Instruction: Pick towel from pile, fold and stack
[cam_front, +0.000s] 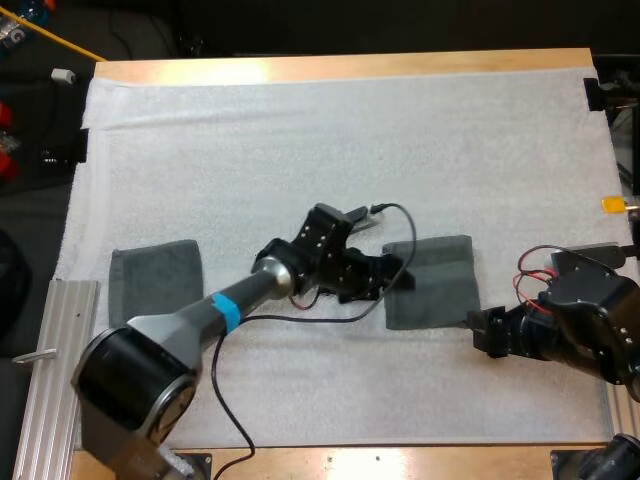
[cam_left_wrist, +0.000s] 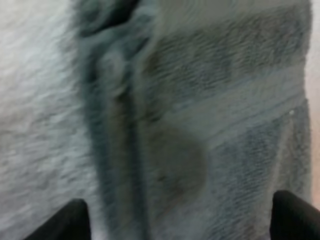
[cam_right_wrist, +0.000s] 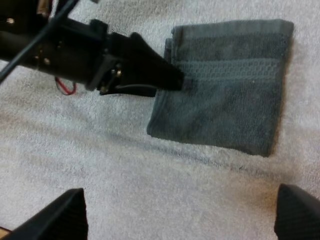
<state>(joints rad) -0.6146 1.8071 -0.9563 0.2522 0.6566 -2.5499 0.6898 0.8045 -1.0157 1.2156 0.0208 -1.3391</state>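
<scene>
white mat (cam_front: 300, 130), towel (cam_front: 440, 290) at left gripper (cam_front: 400, 276)

White mat (cam_front: 350, 130) on wooden table (cam_front: 350, 66), dark surroundings

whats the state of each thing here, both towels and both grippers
middle towel: folded, lying flat on the white mat
left towel: folded, lying flat, apart from both grippers
left gripper: open, down at the middle towel's edge nearest the left towel
right gripper: open, holding nothing, beside the middle towel's near right corner
</scene>
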